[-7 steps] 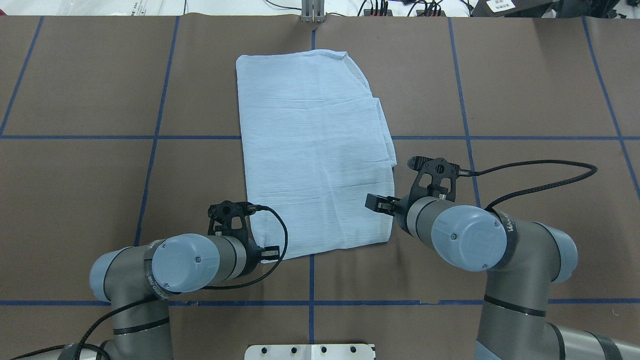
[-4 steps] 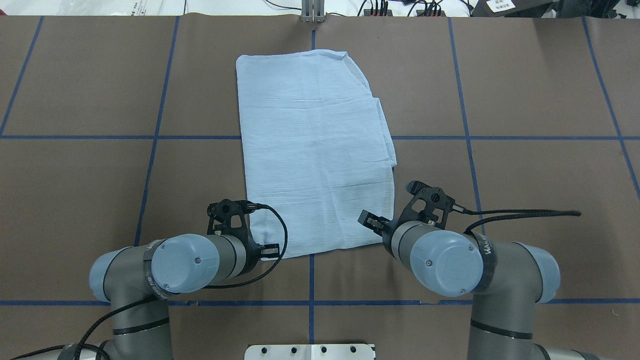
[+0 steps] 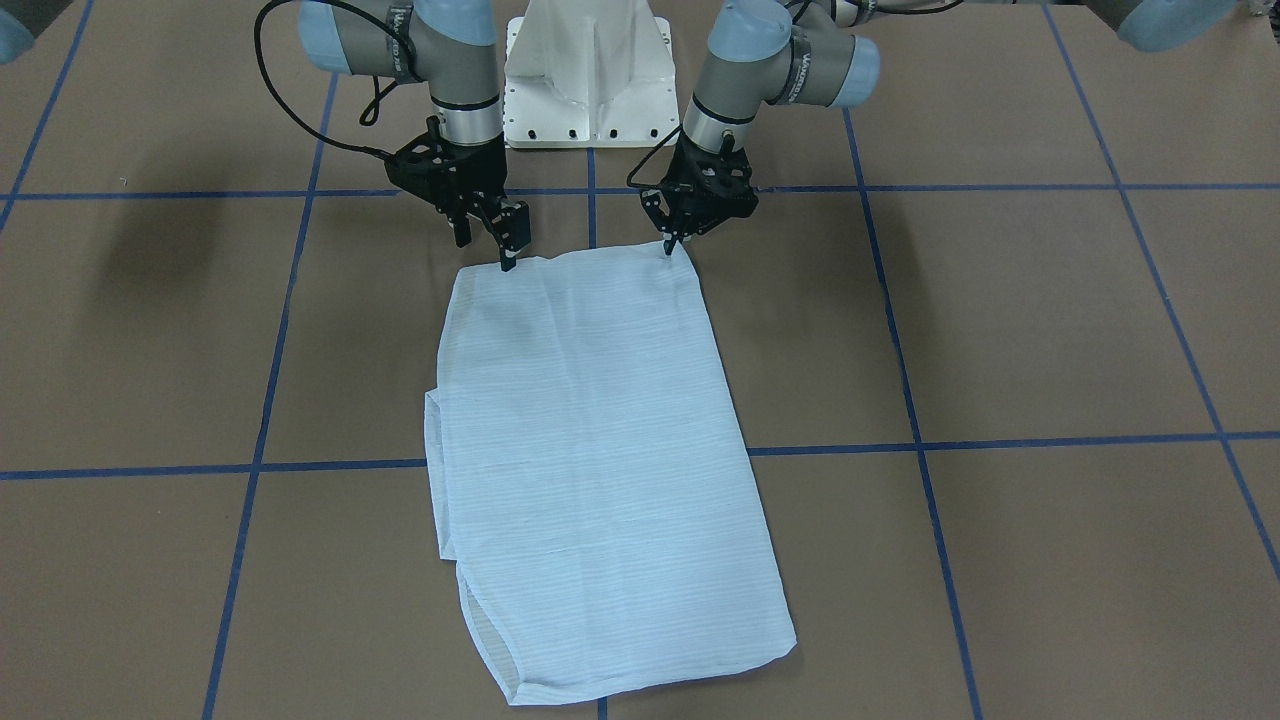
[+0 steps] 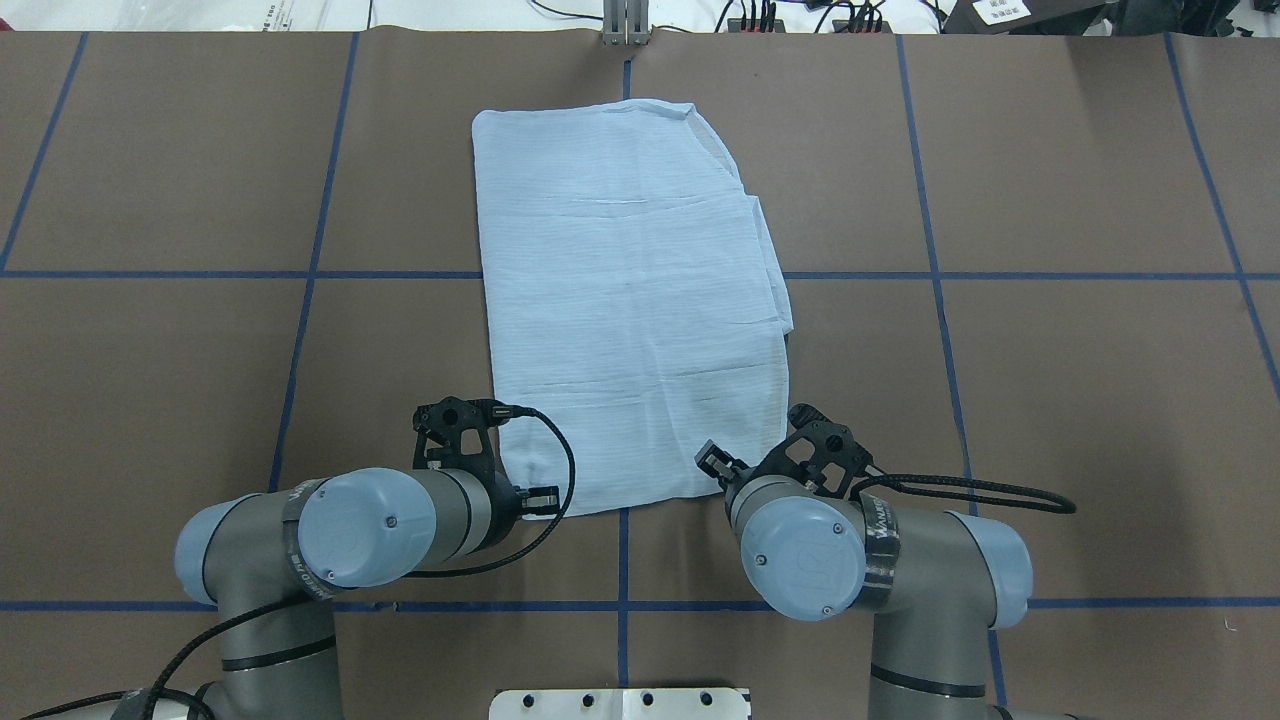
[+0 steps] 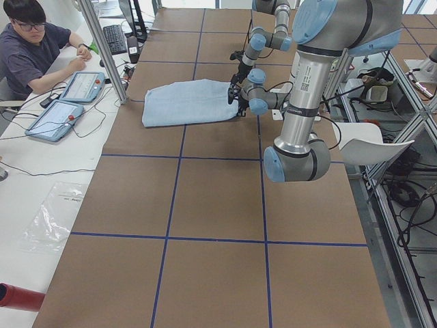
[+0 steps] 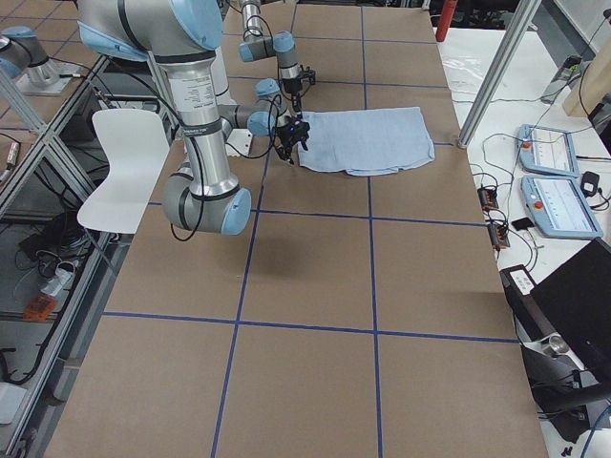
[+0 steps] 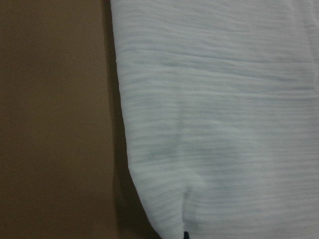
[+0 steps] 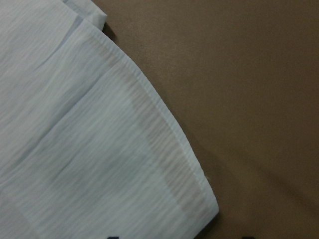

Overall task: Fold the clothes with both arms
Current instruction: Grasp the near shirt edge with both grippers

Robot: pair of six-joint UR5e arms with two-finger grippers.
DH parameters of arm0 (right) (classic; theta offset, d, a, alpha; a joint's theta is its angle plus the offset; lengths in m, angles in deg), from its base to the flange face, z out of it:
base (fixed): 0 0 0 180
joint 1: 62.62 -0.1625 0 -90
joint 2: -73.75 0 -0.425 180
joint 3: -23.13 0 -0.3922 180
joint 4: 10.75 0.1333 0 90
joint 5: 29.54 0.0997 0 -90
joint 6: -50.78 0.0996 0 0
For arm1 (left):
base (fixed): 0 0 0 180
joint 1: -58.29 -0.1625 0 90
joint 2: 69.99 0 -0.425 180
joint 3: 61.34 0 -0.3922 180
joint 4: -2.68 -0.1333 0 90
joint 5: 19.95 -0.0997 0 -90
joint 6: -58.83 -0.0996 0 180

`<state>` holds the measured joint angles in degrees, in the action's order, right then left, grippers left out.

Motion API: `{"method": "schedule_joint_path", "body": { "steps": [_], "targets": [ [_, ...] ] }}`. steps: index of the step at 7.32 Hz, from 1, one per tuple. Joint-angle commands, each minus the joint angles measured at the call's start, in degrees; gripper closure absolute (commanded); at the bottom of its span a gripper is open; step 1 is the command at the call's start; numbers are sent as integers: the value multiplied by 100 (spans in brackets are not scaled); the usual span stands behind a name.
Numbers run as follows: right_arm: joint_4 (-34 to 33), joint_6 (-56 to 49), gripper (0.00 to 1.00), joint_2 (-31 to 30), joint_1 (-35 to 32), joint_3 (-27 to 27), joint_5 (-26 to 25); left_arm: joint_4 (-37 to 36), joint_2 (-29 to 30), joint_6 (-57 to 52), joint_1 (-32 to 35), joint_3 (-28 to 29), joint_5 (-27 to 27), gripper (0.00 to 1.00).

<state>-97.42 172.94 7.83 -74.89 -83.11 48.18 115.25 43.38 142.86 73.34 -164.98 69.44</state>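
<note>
Shirt (image 4: 630, 300) folded flat, pale-blue, crinkly, left tool (image 3: 668, 248) pinching corner, right tool (image 3: 487, 250) spread wide

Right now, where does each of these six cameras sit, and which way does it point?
Front-facing: across the table, facing the robot; shows left arm, right arm, base.
Overhead: behind the robot, looking down; both arms, left gripper, right gripper.
Left side: table's end, left arm nearest; operator opposite.
Right side: opposite end, right arm nearest.
Left wrist: looks down on the shirt, its side edge; hardly any gripper shows.
Right wrist: looks down on a shirt corner; likewise.
Shared: every view shows the shirt.
</note>
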Motion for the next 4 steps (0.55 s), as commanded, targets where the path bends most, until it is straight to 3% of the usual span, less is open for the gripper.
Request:
{"method": "schedule_joint_path", "body": {
  "steps": [1,4],
  "targets": [
    [-7,105,14,166,-39,147,-73,-7,-16,0,-2,-94,0,100],
    [1,184,16,210,-74,182,-82,-16,-34,-18,24,-244,17,100]
  ]
}}
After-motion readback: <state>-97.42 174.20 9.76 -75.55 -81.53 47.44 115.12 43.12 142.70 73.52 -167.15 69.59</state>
